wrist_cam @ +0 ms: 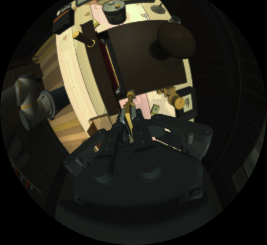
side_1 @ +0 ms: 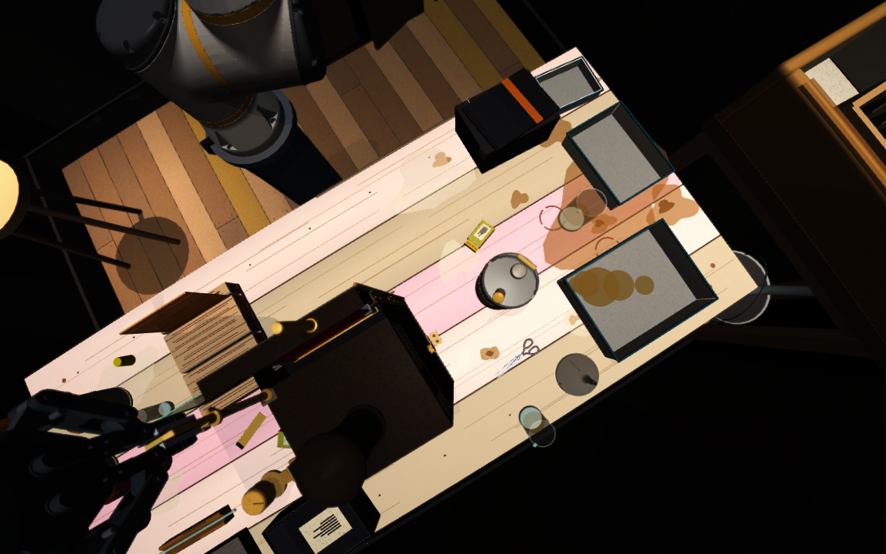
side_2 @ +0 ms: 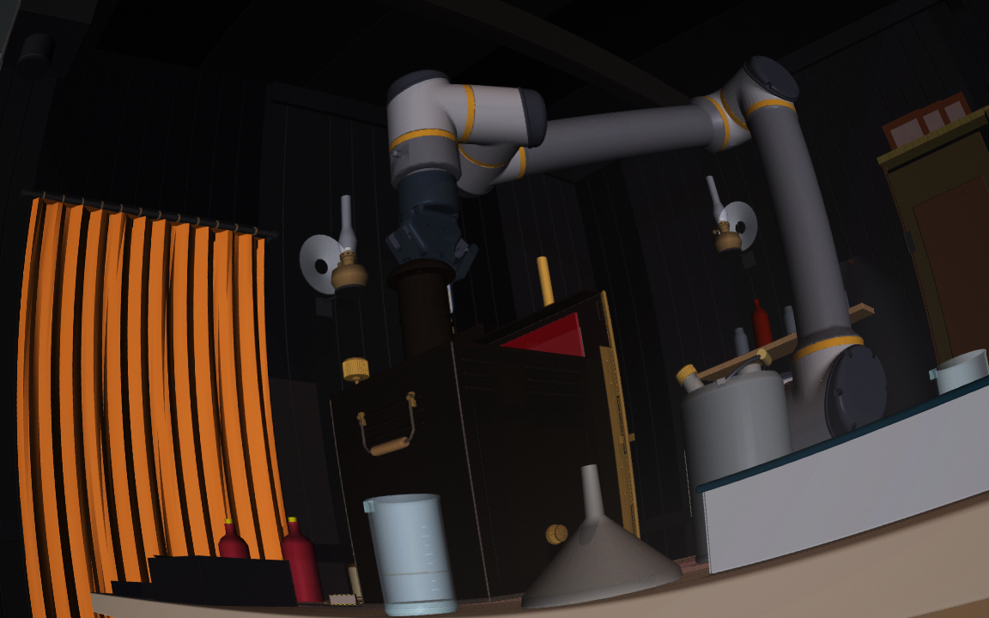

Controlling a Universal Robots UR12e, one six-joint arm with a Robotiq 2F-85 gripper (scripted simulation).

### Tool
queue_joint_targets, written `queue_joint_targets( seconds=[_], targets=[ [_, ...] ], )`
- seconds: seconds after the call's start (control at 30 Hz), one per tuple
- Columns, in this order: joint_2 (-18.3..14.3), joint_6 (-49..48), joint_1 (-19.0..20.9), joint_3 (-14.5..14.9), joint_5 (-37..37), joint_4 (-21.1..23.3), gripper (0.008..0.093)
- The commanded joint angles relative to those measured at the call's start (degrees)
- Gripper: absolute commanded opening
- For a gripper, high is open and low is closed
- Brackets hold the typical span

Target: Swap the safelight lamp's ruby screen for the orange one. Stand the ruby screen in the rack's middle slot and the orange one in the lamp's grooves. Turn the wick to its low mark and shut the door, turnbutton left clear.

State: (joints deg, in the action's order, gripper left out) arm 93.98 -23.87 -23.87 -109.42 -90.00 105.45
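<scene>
A brass turnbutton [wrist_cam: 129, 113] at the near corner of the lamp's door is clamped in my closed gripper [wrist_cam: 128, 124], which reaches in from above the bench's left end. The black safelight lamp [side_1: 364, 375] stands on the bench with its chimney cap [wrist_cam: 174, 41] on top and its door [wrist_cam: 98, 70] shut. The ruby screen [side_2: 552, 338] sits in the lamp's grooves behind the door, a thin red strip from above [wrist_cam: 109, 65]. The wooden rack [side_1: 205, 331] stands just beyond the door. A brass wick knob [wrist_cam: 178, 101] juts from the lamp's side.
Three grey trays [side_1: 636, 289] [side_1: 615, 155] lie at the bench's right end, with a round tin [side_1: 508, 279] and a black box [side_1: 505, 117] near them. A funnel [side_2: 598, 546] and a beaker [side_2: 410, 549] stand close to the lamp. The arm's base [side_1: 247, 117] stands behind the bench.
</scene>
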Motion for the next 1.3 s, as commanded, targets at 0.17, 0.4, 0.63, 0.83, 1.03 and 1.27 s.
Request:
queue_joint_targets(
  seconds=[0.17,0.4,0.63,0.83,1.03,1.27],
  targets=[
    [0.02,0.0,0.0,0.06,0.0,0.02,0.008],
    [0.02,0.0,0.0,0.07,0.0,0.01,0.008],
    [0.03,0.0,0.0,0.07,0.0,0.01,0.009],
    [0.03,0.0,0.0,0.07,0.0,0.01,0.021],
    [0.03,0.0,0.0,0.07,0.0,0.01,0.033],
    [0.03,0.0,0.0,0.07,0.0,0.01,0.047]
  ],
)
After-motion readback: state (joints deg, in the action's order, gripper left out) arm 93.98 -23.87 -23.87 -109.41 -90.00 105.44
